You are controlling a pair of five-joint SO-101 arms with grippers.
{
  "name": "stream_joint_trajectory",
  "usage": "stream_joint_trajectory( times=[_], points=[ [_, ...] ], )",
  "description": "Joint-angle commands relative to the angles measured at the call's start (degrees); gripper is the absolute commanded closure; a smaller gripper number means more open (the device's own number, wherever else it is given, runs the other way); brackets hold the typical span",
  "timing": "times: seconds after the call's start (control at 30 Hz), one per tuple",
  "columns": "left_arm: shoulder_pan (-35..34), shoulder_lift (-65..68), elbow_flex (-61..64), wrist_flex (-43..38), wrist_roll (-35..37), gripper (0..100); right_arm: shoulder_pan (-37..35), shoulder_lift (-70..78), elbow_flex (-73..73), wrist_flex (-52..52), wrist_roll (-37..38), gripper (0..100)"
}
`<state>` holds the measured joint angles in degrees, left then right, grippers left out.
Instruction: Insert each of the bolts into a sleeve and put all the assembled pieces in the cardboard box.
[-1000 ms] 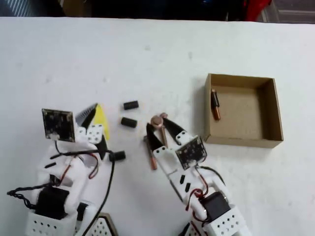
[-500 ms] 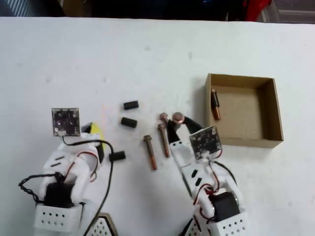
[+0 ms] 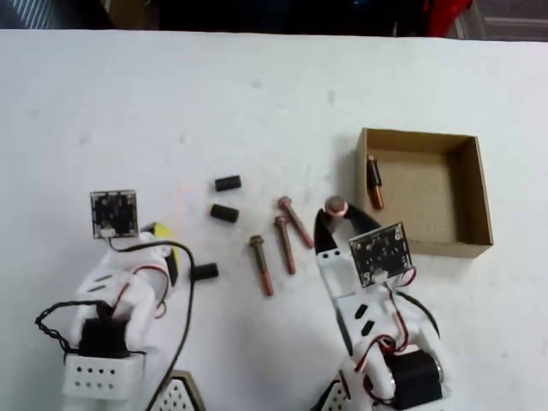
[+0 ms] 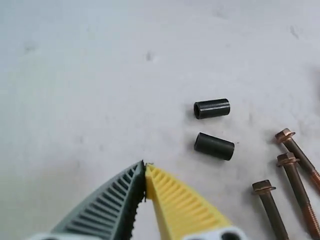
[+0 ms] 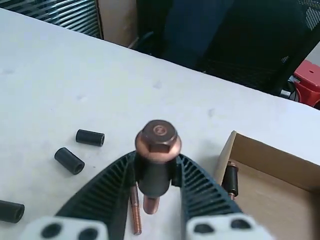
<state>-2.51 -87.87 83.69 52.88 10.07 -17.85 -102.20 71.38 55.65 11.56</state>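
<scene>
My right gripper [image 3: 336,224] [image 5: 156,162] is shut on a copper bolt [image 3: 335,205] [image 5: 157,138] with a black sleeve [image 5: 155,181] on its shank, held upright just left of the cardboard box [image 3: 419,137] [image 5: 272,162]. One assembled piece [image 3: 374,181] [image 5: 230,177] lies in the box. Three loose bolts [image 3: 284,244] [image 4: 297,182] lie left of the right gripper. Two sleeves [image 3: 224,212] [image 4: 214,146] lie farther left, and a third sleeve [image 3: 204,272] lies by the left arm. My left gripper [image 3: 164,233] [image 4: 145,166] is shut and empty, short of the two sleeves.
The white table [image 3: 257,94] stretches bare behind the parts. The left arm's cable [image 3: 184,325] hangs near the third sleeve. Dark chairs [image 5: 235,40] stand beyond the table's far edge.
My right gripper has carried the sleeved bolt to the right, away from the loose bolts and toward the box. The left arm has drawn back toward its base.
</scene>
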Motion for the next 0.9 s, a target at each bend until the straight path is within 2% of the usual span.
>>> stream_joint_trajectory(
  times=[0.0, 0.13, 0.27, 0.63, 0.87],
  points=[
    [-3.56, -0.92, -2.02, 0.79, -0.44, 98, 0.57, 2.51, -7.21, 1.71, 1.67, 98.2],
    [-3.3, -0.92, -6.15, 4.57, -0.44, 98, 0.66, 13.32, -13.45, 2.42, 1.58, 98.2],
    [-3.3, -0.92, -7.12, 5.1, -0.44, 98, 1.19, 27.03, -22.07, 2.51, 1.49, 98.2],
    [-3.21, -1.01, -8.7, 8.09, -0.62, 98, 10.33, 60.09, -42.55, 2.51, 1.32, 98.1],
    [-3.21, -11.03, -8.53, 13.01, -0.7, 98, 13.67, 72.84, -51.43, 2.51, 1.32, 98.1]
  ],
)
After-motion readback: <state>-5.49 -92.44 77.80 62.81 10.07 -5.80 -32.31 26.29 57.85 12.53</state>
